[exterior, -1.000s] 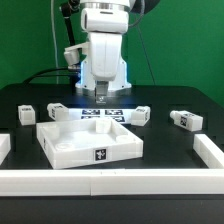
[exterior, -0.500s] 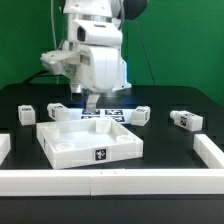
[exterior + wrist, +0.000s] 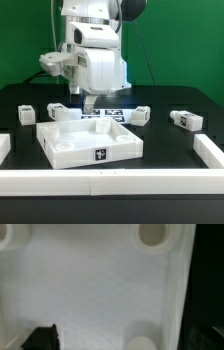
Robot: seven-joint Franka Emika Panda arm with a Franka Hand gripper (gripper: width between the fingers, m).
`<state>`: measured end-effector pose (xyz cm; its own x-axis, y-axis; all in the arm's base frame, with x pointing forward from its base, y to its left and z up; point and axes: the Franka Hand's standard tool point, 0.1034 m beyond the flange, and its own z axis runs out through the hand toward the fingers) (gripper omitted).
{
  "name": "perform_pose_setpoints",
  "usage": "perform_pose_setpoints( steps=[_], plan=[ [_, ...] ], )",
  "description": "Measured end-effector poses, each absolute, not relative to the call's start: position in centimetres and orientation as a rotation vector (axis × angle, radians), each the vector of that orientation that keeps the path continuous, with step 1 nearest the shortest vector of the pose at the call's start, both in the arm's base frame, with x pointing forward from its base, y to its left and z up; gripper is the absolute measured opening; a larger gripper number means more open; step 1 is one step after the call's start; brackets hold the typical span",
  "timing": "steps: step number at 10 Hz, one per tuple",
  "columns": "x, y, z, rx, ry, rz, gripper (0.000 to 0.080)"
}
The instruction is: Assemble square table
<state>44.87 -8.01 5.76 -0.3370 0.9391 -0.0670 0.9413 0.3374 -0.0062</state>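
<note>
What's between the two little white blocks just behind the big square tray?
The flat marker board lies between them, from the leg on the exterior view's left to the leg on its right. Only the exterior view shows it.

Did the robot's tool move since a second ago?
Yes. Measured against the marker board, the tool has shifted toward the exterior view's left. It hung over the board's middle before.
</note>
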Motion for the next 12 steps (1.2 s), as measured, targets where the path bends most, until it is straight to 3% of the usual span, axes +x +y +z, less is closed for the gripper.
perform_pose_setpoints(
  steps=[3, 7, 10, 11, 12],
  plan=[
    [42.7, -9.6, 2.4, 1.849, 2.543, -0.096, 0.0650],
    [42.0, -9.7, 0.8, 1.893, 2.545, -0.112, 0.0650],
    [42.0, -9.7, 0.8, 1.894, 2.545, -0.113, 0.0250],
    [42.0, -9.7, 0.8, 1.894, 2.545, -0.113, 0.0250],
    [42.0, -9.7, 0.8, 1.893, 2.544, -0.112, 0.0067]
  ],
)
